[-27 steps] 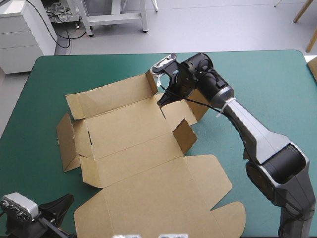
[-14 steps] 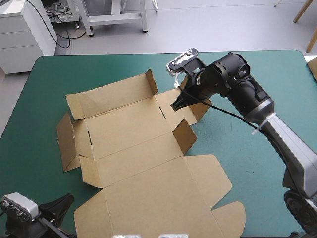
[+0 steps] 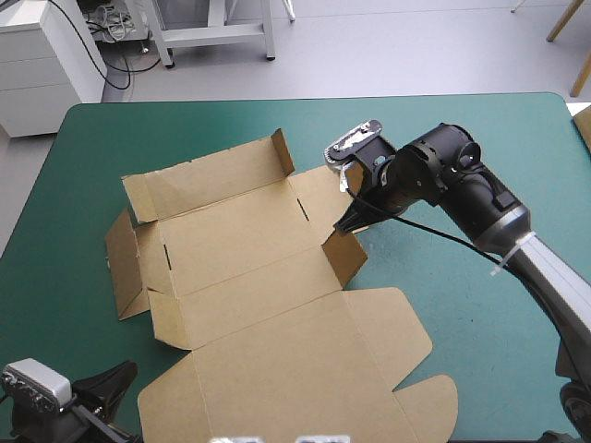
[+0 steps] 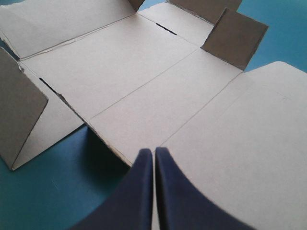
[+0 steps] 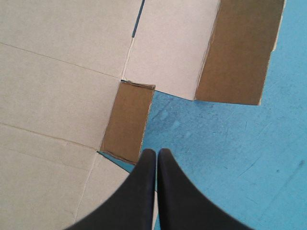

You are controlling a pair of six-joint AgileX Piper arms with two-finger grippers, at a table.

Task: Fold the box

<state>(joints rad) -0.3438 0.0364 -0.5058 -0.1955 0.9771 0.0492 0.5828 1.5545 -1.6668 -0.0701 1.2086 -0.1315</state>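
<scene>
The brown box [image 3: 240, 277] lies mostly flat at centre-left of the teal-green surface [image 3: 499, 148], its long axis running from upper left to lower right. The right end effector [image 3: 351, 218], fingers pressed together, hovers just beside the raised side flap [image 3: 343, 256] on the sheet's right edge. The left end effector [image 3: 109, 386], likewise pressed together, waits at lower left, farther off.

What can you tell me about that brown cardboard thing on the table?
The box is a cut sheet of brown board, creased and slotted, lying open on the teal-green cover. Its far wall and small side flaps stand raised; the wide lid lies flat nearest the robot. The right gripper, jaws shut, hangs just beside one raised flap.
</scene>
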